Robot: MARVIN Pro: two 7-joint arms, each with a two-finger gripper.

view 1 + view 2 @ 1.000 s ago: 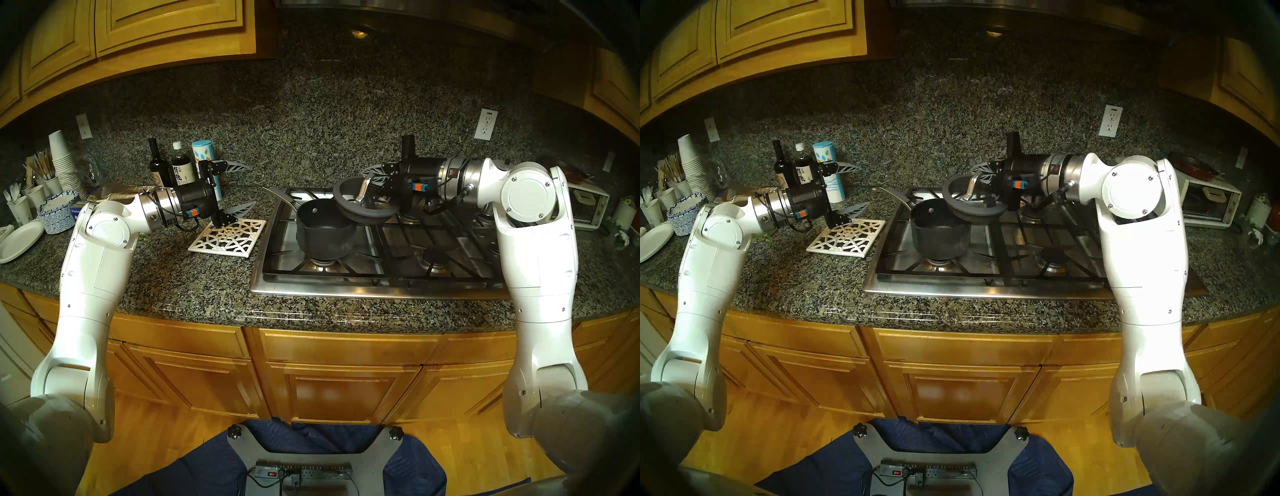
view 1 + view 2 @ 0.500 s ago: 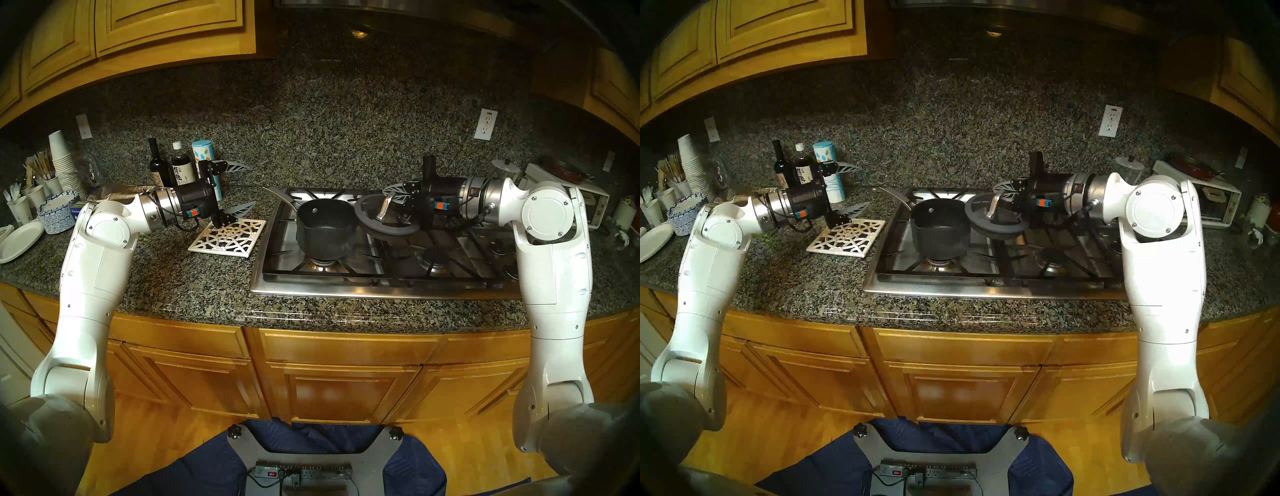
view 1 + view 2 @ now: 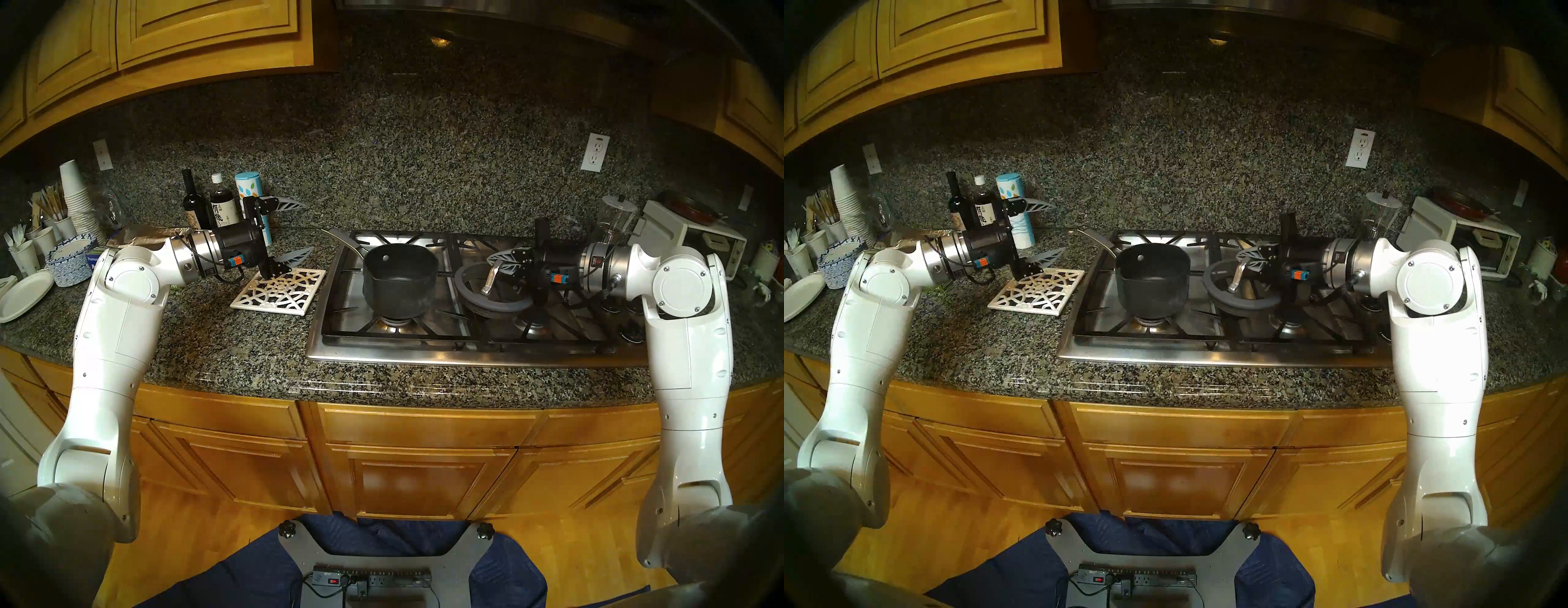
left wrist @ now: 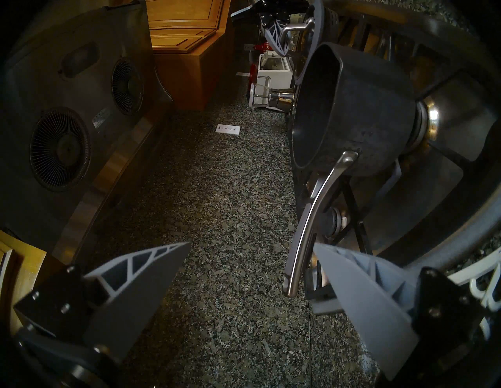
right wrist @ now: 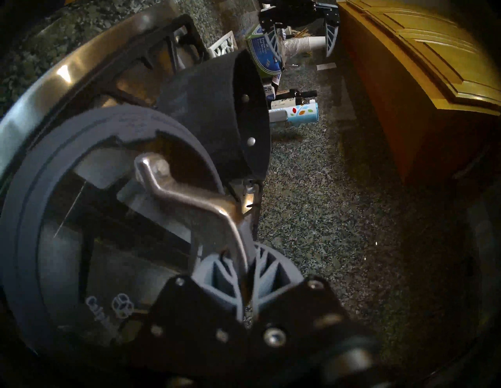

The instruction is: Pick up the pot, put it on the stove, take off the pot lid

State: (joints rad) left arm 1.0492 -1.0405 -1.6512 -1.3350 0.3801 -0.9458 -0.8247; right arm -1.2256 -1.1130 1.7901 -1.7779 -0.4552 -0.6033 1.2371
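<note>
My right gripper [image 3: 502,265] is clamped on the lid's [image 3: 492,290] silver handle, right of centre in the head view, holding the lid tilted just above the stove [image 3: 424,352] grates. The pot [image 3: 399,282] sits uncovered at frame centre on the stove's front left burner. My left gripper [image 3: 292,231], spread wide and empty, hangs above the trivet [image 3: 278,293], centre left.

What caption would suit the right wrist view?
Right gripper clamps the pot lid by its silver handle, beside the open pot on the stove.
</note>
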